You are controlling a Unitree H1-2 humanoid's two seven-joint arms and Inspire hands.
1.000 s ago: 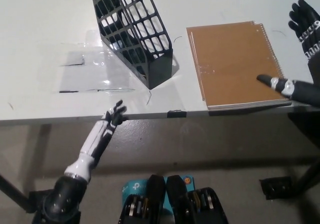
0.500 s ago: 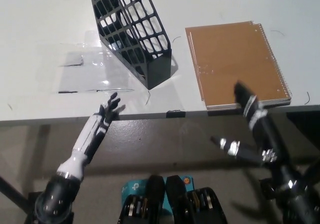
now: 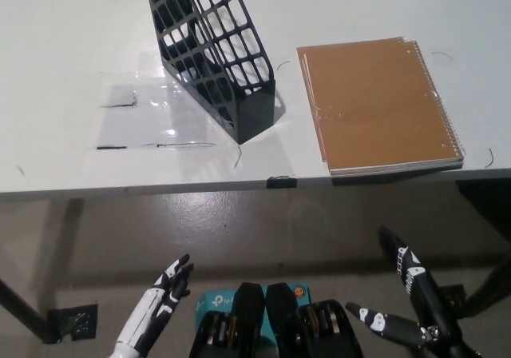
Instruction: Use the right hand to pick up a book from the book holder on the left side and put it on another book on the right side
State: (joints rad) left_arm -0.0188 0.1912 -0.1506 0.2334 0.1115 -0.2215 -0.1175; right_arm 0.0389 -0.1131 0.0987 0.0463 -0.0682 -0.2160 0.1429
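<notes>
A black lattice book holder (image 3: 214, 48) stands on the white table (image 3: 64, 70) at the left, and I see no book in it. To its right lie brown spiral-bound books (image 3: 377, 104) stacked flat near the table's front edge. My black right hand (image 3: 407, 302) hangs below the table at the lower right, fingers spread, holding nothing. My white left hand (image 3: 164, 294) hangs low at the lower left, open too.
A clear plastic sheet (image 3: 148, 118) lies flat left of the holder. The table's front edge (image 3: 239, 186) crosses the middle of the view, with a small black clip (image 3: 278, 182) on it. Floor and a black table foot (image 3: 72, 322) lie below.
Both hands have dropped from the table's front edge to below it. The right hand left the brown books and now hangs low.
</notes>
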